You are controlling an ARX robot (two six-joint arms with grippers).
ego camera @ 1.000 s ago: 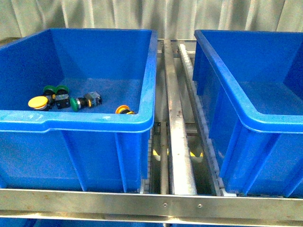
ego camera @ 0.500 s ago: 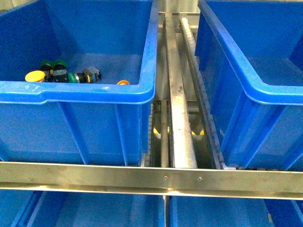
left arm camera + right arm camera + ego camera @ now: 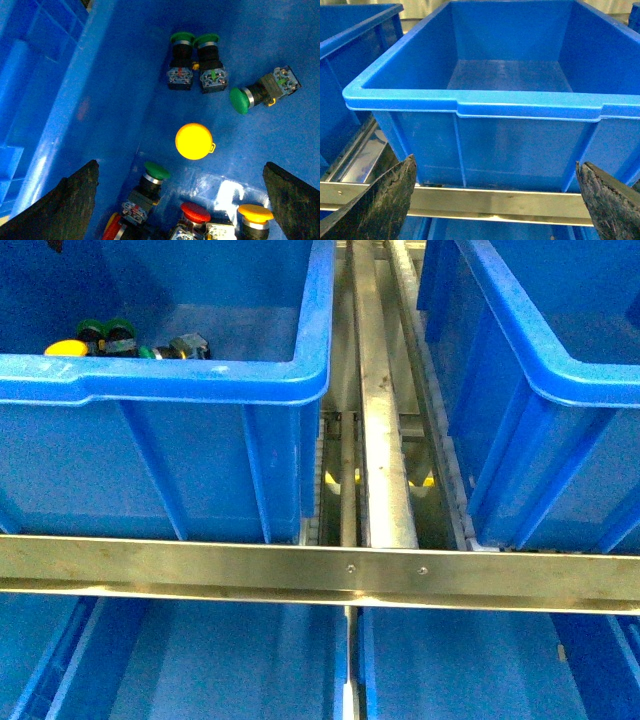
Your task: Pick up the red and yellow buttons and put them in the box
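Note:
In the left wrist view my left gripper (image 3: 180,166) is open and empty above the floor of the left blue bin (image 3: 105,75). Between its fingers (image 3: 65,205) stand a red button (image 3: 195,212) and a yellow button (image 3: 255,214). Another yellow cap (image 3: 194,141) faces up just beyond them. A second red cap (image 3: 112,227) lies at the picture's edge. In the front view a yellow cap (image 3: 65,347) shows over the left bin's rim (image 3: 200,375). My right gripper (image 3: 495,161) is open and empty in front of the right blue box (image 3: 470,102), which is empty.
Several green-capped buttons (image 3: 181,37) and a grey switch part (image 3: 185,345) lie in the left bin. A metal crossbar (image 3: 350,580) runs across the front, with rails (image 3: 380,390) between the bins. The right box (image 3: 520,350) and lower blue bins (image 3: 200,670) show in the front view.
The front view has shifted down: both bins now sit higher in the picture, lower bins have come into view, and the yellow button near the left bin's front wall is hidden behind the rim.

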